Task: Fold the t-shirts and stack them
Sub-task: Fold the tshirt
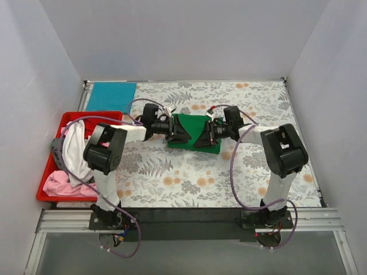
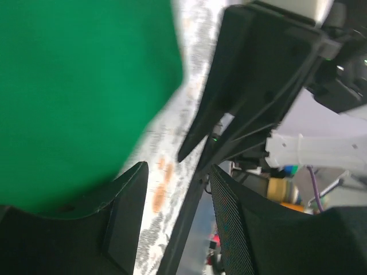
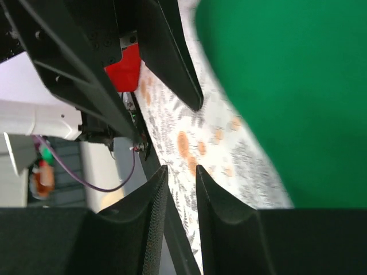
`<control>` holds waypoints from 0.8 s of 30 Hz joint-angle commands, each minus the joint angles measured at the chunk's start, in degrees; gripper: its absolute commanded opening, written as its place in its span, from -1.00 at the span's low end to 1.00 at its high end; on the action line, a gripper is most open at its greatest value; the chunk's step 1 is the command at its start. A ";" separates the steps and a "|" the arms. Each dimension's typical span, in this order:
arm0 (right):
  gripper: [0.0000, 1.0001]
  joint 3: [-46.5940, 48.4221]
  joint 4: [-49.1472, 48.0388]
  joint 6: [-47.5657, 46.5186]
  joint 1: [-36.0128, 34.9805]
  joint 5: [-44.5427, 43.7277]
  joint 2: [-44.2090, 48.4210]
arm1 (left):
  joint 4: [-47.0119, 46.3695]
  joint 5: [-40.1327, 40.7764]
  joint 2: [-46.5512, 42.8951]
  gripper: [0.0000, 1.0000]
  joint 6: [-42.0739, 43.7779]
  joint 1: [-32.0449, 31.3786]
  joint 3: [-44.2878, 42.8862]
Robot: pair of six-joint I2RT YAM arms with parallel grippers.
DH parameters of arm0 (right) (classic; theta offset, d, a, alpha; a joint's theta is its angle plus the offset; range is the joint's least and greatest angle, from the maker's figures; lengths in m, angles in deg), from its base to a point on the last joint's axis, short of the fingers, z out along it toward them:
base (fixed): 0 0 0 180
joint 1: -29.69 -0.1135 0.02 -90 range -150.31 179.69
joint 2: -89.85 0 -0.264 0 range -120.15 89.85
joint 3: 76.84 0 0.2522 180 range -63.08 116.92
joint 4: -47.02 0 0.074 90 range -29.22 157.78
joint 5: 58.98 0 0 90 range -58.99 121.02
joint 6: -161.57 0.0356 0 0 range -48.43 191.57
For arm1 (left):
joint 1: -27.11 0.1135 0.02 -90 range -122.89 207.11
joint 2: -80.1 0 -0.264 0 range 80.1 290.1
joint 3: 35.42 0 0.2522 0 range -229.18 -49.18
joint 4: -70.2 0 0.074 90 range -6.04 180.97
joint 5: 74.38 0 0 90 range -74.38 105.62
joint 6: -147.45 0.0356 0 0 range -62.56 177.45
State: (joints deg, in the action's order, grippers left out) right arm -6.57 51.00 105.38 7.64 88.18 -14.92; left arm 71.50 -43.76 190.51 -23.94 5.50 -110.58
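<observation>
T-shirts occupy three positions on the desk (image 1: 189, 189), which is covered by a grey floral-print cloth. The red plastic tray (image 1: 92, 115) sits at the left edge and contains a white t-shirt (image 1: 74, 150), a pink t-shirt (image 1: 60, 182) and a dark grey t-shirt (image 1: 55, 148), all crumpled. The teal-blue t-shirt (image 1: 112, 96) lies folded flat at the far left corner. The green t-shirt (image 1: 193, 125) lies folded near the desk centre. The left claw (image 1: 184, 135) is positioned over its left edge with jaws apart, gripping nothing. The right claw (image 1: 200, 139) is positioned over its right edge, jaws narrowly apart, with only floral cloth visible between them.
</observation>
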 commanded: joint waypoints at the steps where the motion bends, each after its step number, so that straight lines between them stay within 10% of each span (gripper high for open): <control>1: -0.37 0.27 -3.67 2.59 2.70 -0.04 -4.37 | -1.08 1.80 4.54 -0.09 -2.47 0.95 -1.78; 12: -0.39 -7.73 -3.49 2.15 13.69 -3.82 -14.68 | -0.27 2.61 13.00 -0.06 -6.86 7.63 4.10; 24: -0.07 7.72 19.52 -26.92 10.01 -12.94 5.80 | 23.95 10.41 -14.95 0.35 14.67 13.60 -3.01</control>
State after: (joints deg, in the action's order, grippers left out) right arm -6.66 61.95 93.62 20.91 81.73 -15.84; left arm 87.98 -38.36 183.67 -15.90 15.62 -109.49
